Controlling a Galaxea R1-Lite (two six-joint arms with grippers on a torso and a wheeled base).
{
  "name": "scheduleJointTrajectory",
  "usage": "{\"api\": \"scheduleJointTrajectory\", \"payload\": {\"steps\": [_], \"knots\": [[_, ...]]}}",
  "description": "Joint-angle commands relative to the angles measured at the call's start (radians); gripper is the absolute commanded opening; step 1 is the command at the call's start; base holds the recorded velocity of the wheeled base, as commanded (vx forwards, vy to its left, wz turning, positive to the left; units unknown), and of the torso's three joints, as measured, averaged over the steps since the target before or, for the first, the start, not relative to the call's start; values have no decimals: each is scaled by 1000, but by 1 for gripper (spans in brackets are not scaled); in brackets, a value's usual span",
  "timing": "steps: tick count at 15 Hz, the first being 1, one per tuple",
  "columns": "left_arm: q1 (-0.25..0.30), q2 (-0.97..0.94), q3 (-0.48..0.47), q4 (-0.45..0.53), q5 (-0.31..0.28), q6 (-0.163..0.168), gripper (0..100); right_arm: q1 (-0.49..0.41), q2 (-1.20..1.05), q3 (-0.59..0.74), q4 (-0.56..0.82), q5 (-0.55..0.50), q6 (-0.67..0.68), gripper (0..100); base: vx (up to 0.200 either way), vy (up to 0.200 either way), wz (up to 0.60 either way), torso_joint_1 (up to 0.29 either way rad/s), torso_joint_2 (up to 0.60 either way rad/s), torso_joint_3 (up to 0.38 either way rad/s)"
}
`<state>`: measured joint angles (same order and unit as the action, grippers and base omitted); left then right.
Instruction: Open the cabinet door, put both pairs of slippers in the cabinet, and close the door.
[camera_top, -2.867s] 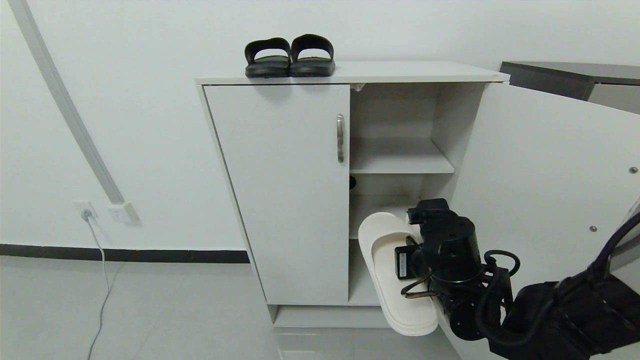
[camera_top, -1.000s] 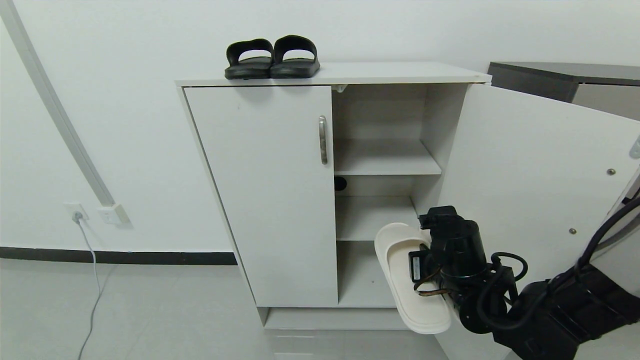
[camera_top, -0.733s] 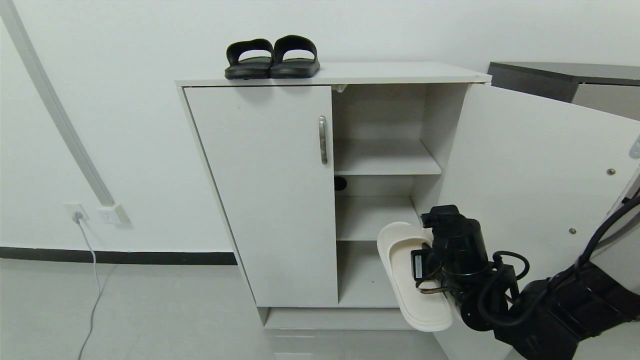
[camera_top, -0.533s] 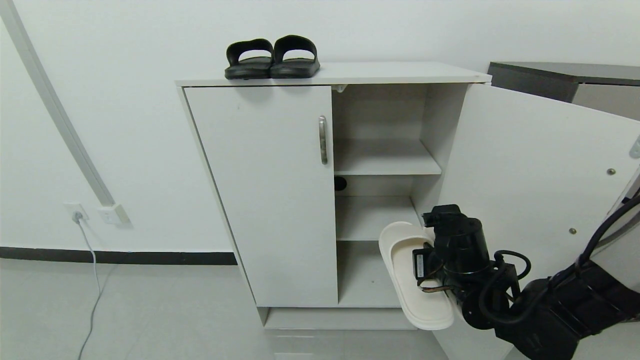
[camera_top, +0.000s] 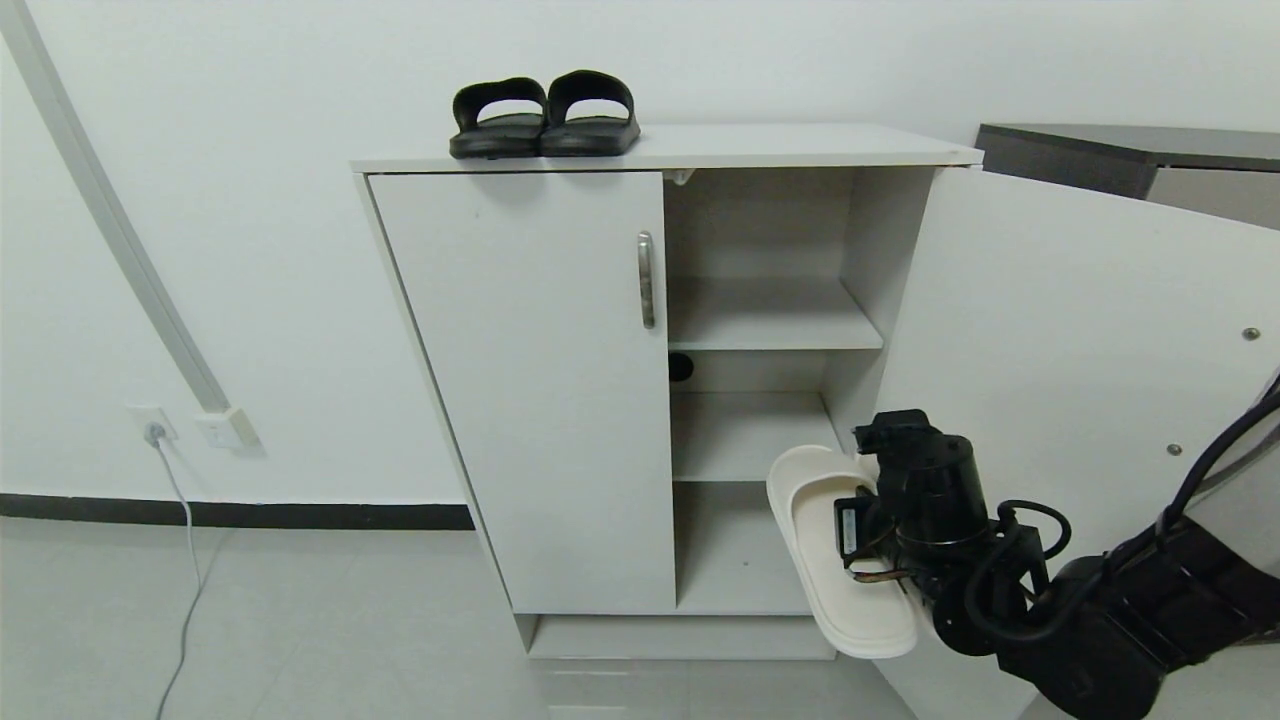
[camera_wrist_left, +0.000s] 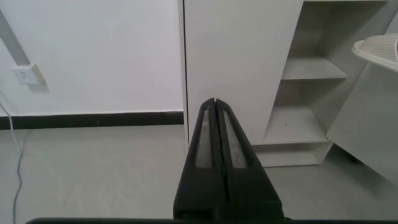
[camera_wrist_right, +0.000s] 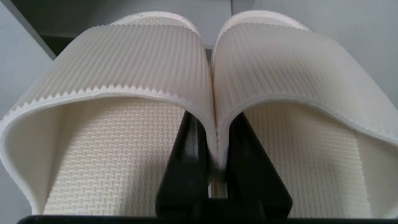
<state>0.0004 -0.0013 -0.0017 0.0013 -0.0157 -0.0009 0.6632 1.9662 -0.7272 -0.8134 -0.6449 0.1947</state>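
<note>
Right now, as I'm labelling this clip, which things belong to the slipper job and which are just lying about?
Job:
white slippers, pinched in the right gripper
black slippers on top of the cabinet
open door

Just about:
wall socket
wall conduit
grey unit to the right

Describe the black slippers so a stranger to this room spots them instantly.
Find the white cabinet against the wall. The black slippers sit side by side on its top, toward the left; the white slippers are clamped in the right gripper.
</note>
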Motion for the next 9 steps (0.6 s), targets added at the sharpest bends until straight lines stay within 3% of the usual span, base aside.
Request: {"api": "scheduleJointTrajectory", "payload": {"steps": [1, 9], "knots": [[1, 1, 0, 0, -1, -1, 0, 1, -3, 0, -1, 1, 0, 0, 0, 0, 0, 0, 0, 0], [1, 1, 0, -1, 0, 2, 0, 118, 83, -29, -110, 34, 9, 0, 0, 0, 0, 0, 0, 0]]}}
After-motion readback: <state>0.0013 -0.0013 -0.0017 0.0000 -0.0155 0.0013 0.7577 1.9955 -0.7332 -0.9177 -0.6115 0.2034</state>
